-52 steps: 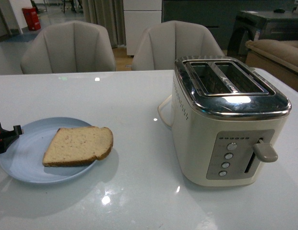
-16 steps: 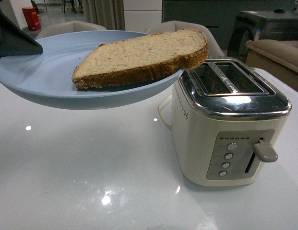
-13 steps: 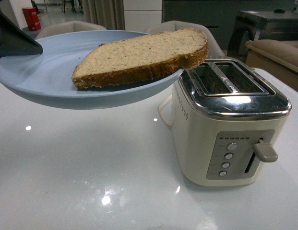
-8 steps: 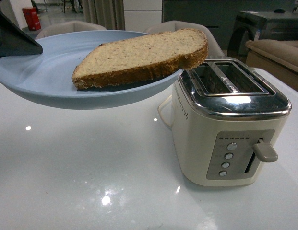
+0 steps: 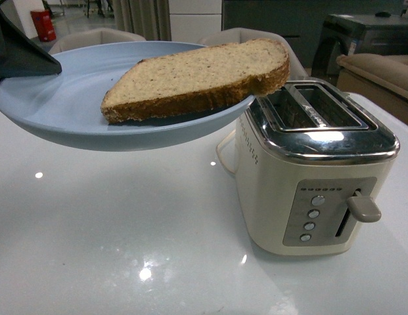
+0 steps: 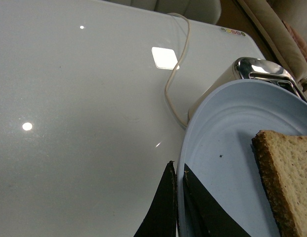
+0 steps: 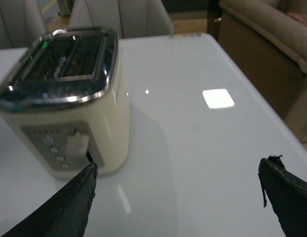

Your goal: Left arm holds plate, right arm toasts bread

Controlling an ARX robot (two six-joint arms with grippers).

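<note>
The left tool (image 6: pixel 178 170) pinches the rim of the plate (image 5: pixel 66 111), raised above the counter (image 5: pixel 125 230). The bread (image 5: pixel 197 79) lies on the plate, its rounded end toward the toaster (image 5: pixel 315 164). The right tool (image 7: pixel 178 165) hangs spread wide and empty beside the toaster.

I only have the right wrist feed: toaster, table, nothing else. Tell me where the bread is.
Observer: The bread lies flat on the plate, which is up in the air beside the toaster, about level with its top. The slice's rounded end pokes past the plate's rim toward the slots.
Operator: Report what is carrying that plate.
Observer: The left tool is shut on the plate's rim at the side away from the toaster, with one finger above the rim and one below it.
</note>
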